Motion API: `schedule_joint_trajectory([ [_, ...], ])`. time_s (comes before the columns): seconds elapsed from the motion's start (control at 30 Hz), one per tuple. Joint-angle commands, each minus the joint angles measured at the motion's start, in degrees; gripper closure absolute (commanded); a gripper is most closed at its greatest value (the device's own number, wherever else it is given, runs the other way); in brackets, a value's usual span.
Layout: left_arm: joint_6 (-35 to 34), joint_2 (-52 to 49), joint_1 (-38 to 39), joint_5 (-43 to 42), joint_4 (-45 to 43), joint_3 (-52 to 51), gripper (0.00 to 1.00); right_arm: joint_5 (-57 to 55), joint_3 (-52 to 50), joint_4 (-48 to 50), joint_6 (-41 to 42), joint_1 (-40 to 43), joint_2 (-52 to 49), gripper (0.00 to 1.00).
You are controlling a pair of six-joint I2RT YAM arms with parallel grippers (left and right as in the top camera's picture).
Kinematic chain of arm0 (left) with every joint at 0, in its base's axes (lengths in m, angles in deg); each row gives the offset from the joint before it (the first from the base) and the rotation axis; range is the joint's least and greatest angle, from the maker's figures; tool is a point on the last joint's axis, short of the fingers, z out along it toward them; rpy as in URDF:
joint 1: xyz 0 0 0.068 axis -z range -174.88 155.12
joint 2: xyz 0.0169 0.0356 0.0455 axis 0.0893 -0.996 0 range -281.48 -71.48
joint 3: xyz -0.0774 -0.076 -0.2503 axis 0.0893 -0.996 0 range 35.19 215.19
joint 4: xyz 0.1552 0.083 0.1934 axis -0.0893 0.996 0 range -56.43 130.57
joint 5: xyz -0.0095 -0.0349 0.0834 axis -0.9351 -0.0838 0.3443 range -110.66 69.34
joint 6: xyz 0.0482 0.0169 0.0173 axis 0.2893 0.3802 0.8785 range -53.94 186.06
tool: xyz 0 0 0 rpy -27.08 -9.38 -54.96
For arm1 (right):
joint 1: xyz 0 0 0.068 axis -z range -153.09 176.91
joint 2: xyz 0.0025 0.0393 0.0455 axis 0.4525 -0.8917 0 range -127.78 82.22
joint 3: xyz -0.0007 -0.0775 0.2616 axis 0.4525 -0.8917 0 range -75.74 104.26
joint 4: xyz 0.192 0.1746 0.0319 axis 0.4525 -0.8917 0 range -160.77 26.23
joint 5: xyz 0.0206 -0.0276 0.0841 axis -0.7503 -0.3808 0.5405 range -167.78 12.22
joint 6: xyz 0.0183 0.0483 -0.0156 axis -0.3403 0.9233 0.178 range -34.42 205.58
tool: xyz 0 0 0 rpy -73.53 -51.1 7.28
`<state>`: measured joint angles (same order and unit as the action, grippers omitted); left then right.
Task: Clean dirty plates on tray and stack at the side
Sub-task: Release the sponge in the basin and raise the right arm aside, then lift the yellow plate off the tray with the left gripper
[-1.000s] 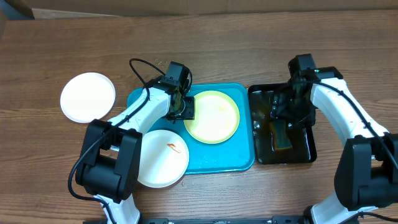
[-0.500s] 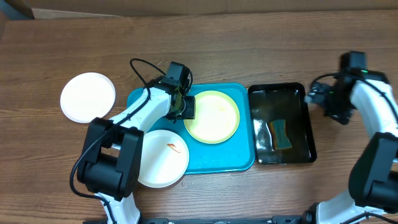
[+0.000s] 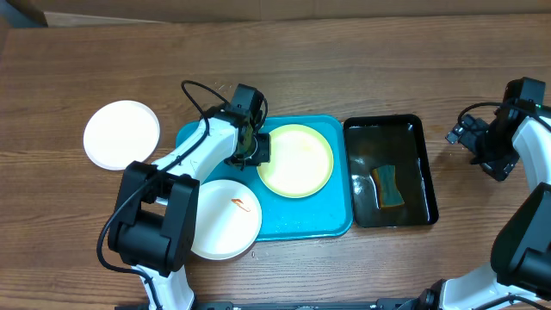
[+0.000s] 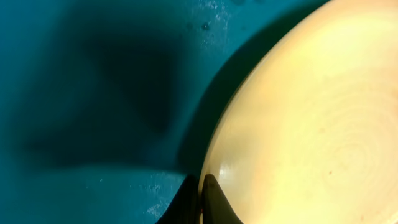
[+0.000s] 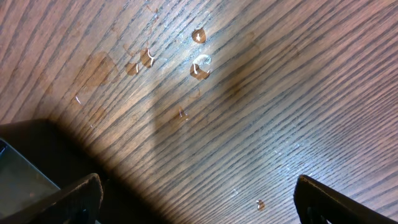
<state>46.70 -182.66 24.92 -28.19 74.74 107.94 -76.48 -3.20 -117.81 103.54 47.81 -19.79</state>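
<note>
At the tray's (image 3: 331, 226) near-left corner a white plate (image 3: 215, 231) (orange smear (image 3: 242, 205) showing) overhangs the rim. Farther in, the left gripper (image 4: 200, 198) pinches the pale yellow-green plate's (image 3: 297, 162) edge; the right gripper's (image 5: 198, 196) fingers (image 5: 78, 198) stand spread over the table (image 5: 261, 106).

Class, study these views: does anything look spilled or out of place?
Yes. Water drops lie on the wooden table beside the black tub, and the smeared white plate overhangs the tray's corner rather than sitting inside it.
</note>
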Motion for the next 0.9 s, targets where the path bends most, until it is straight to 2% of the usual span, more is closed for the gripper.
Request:
schedule_joint_trajectory([
  [0.0,1.0,-0.8,0.0,0.6,2.6,5.0,0.96,0.3,0.2,0.2,0.1,0.0,-0.1,0.00],
  [0.17,3.7,-0.7,0.0,5.2,6.8,10.9,0.96,0.3,0.2,0.2,0.0,0.0,-0.1,0.00],
  [0.57,7.9,-0.7,0.0,5.2,6.8,13.8,0.96,0.3,0.2,0.2,0.1,0.0,-0.1,0.00],
  [0.87,9.1,-0.7,0.1,9.1,8.1,19.6,0.96,0.3,0.2,0.2,0.1,0.0,-0.1,0.00],
])
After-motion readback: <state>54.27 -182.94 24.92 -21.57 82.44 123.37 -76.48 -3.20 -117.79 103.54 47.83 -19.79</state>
